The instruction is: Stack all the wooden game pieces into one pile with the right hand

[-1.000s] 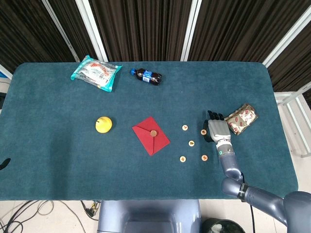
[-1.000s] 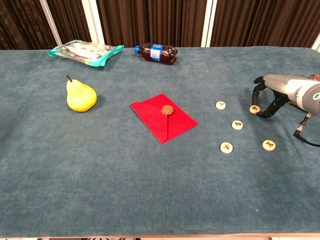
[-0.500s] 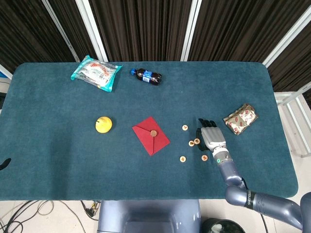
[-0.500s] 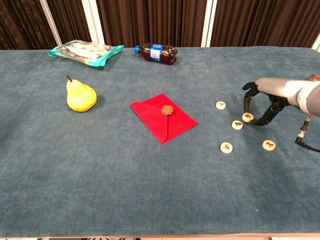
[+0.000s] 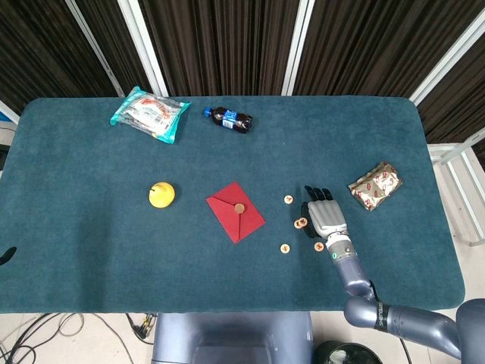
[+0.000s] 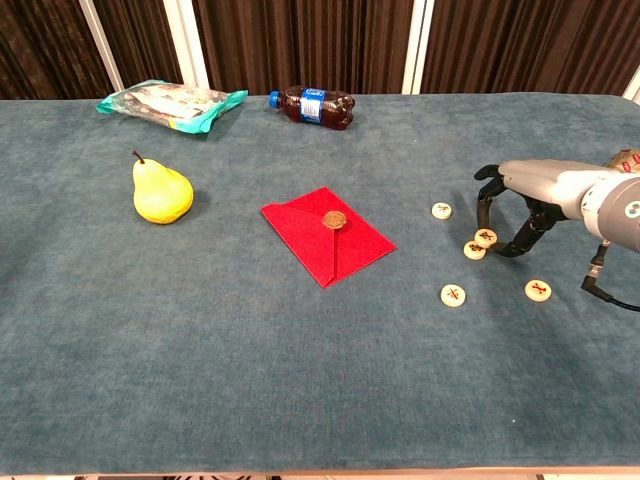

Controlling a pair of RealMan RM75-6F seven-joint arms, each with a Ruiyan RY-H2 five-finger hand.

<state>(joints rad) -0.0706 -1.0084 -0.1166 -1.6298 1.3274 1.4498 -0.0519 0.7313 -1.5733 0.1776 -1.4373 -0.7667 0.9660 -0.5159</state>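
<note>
Teal cloth (image 5: 91,227) covers the table. Pale wooden pieces (image 6: 453,295) carry dark marks. The envelope (image 6: 328,234) is red with a bronze seal; the pear (image 6: 160,192) yellow; the bottle (image 6: 312,107) dark with a blue label; the hand (image 6: 515,205) grey and black.

On the table (image 6: 250,380), a pear (image 6: 160,190) lies left of the envelope (image 6: 327,233). Wooden game pieces (image 6: 453,295) are scattered to its right, beside the right hand (image 6: 520,205). Snack bag (image 6: 170,103) and bottle (image 6: 312,107) lie along the far edge; a wrapped packet (image 5: 375,185) sits far right.
</note>
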